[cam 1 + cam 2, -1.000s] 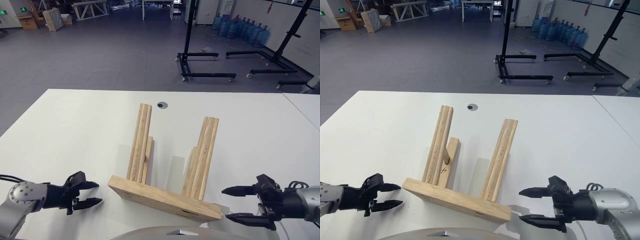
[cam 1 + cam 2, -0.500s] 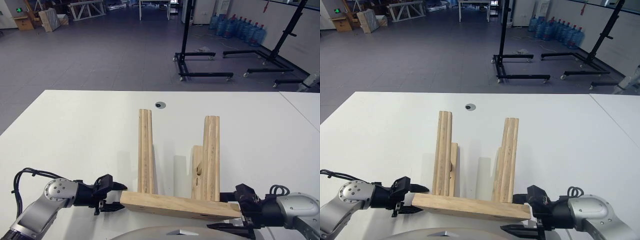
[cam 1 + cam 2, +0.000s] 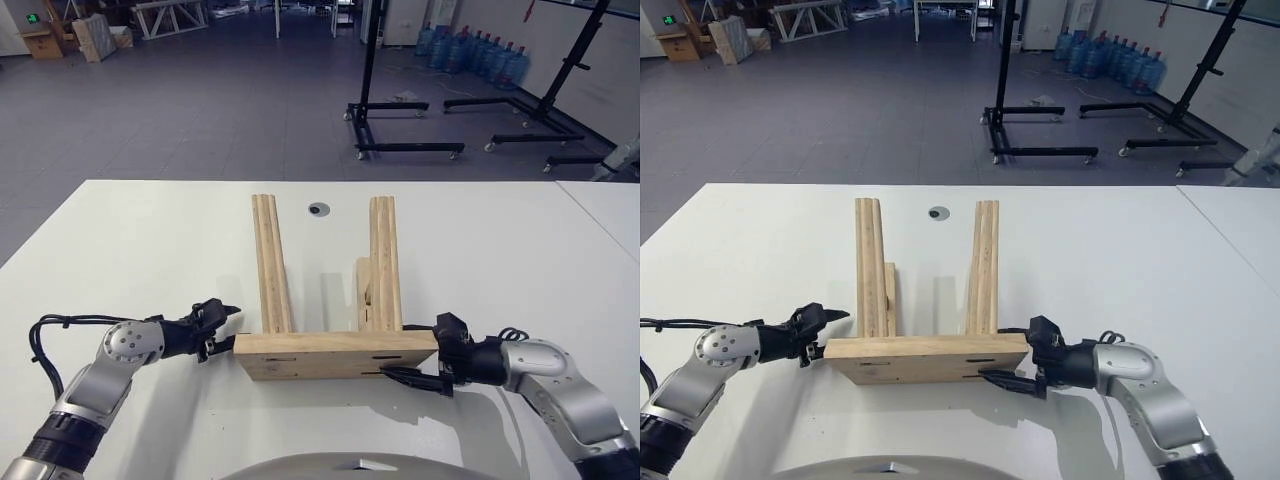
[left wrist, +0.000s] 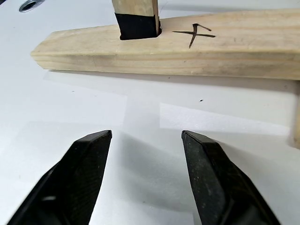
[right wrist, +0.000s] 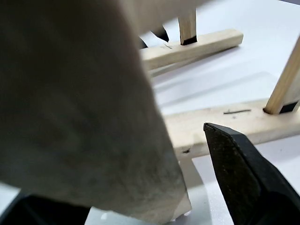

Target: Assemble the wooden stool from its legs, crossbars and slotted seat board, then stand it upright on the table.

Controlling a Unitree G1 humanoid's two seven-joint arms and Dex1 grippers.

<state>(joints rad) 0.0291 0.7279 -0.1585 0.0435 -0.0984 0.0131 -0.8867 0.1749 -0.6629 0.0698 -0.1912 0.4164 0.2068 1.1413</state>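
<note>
left gripper (image 3: 222, 328) sits open just beside the left end of the seat board (image 3: 335, 355), with nothing between its fingers (image 4: 84, 183). right gripper (image 3: 422, 352) is open too, straddling the board's right end with a sliver of counter (image 3: 120, 240) showing between one finger and the wood, so neither clamps anything yet. a second ago both grippers hung just off the stool's two ends, close to the counter's near edge, and the stool lay skewed, its right end nearer that edge. since then the arms have closed in on the two ends, the board has swung square to the near edge, and the whole stool has slid a little toward the middle of the counter. it lies on its side: seat board on edge, left legs (image 3: 272, 265) and right legs (image 3: 386, 262) pointing at the far edge, a crossbar (image 3: 366, 295) showing beside the right pair. assembly looks done, and what seems left is standing it up. squaring it between the grippers reads as setting up a two-ended hold for tipping it onto its legs, though a hold by the ends alone may let the board twist.
</note>
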